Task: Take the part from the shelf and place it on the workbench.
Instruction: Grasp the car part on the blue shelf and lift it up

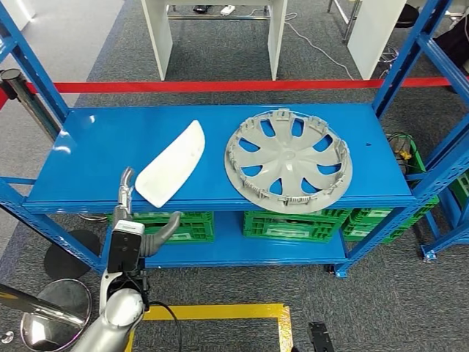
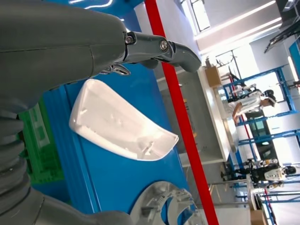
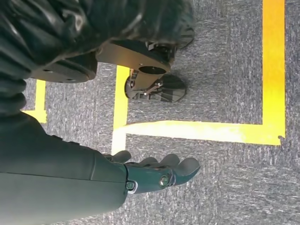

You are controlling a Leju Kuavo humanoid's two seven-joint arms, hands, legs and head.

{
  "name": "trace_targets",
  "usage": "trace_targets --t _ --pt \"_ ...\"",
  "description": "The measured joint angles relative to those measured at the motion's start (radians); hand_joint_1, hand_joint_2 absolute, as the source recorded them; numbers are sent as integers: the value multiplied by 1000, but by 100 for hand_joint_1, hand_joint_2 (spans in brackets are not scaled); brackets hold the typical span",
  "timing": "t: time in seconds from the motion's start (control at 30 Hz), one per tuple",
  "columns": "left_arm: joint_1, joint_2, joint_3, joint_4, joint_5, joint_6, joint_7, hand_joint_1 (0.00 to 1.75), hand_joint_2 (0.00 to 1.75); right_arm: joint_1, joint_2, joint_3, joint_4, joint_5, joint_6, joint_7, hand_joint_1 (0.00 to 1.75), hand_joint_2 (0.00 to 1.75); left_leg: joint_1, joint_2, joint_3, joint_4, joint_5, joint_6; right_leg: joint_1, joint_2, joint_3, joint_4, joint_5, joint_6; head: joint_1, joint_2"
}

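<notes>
white part [image 1: 170, 164] lies flat on the blue shelf [image 1: 94, 147], left of centre in the head view, beside the grey wheel cover [image 1: 288, 160] at centre right. left hand [image 1: 139, 220] at lower left, just short of the part, fingers spread, holding nothing. right hand [image 3: 155, 169] hangs over grey carpet [image 3: 226, 70], fingers loosely extended, empty.

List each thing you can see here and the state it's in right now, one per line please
White mirror cover: lying flat on the shelf top, not held.
Wheel cover: lying flat on the shelf, untouched.
Left hand: open, raised at the shelf's front edge near the mirror cover, holding nothing.
Right hand: open, hanging over the carpet, holding nothing.
Blue shelf: bearing both parts.
</notes>
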Motion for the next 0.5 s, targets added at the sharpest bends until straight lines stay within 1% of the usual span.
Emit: trace_targets --t 0.3,0.5 --pt "9 10 7 -12 -15 0 12 0 175 1 0 -5 2 0 0 0 0 175 0 0 0 0 0 0 0 0 0 0 0 0 0 0" --pt "37 19 28 -21 -131 1 99 0 175 5 0 -18 2 -6 0 -6 0 175 0 0 0 0 0 0 0 0 0 0 0 0 0 0"
